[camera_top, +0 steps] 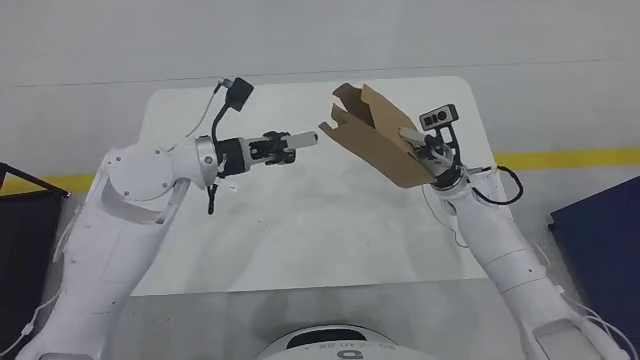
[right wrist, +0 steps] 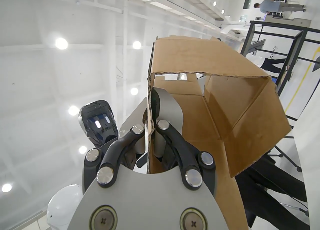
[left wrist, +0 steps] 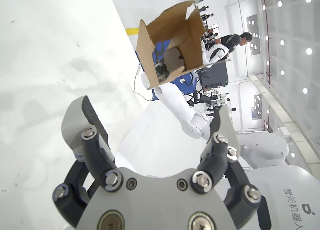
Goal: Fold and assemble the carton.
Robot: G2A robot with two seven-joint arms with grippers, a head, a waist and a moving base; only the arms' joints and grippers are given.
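Overhead, smooth white table (camera_top: 300, 240), pale floor (camera_top: 300, 20), brown corrugated carton (camera_top: 372, 132) pinched by right gripper (camera_top: 425, 146), left gripper (camera_top: 303, 141) spread wide, empty.

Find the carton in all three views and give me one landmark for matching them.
Top view: carton right of centre, raised over the table's far right part.
Left wrist view: carton ahead of the open left tool, its open end facing the camera.
Right wrist view: carton right at the camera, one wall pinched.
Landmark: the right tool, shut on the carton's wall.
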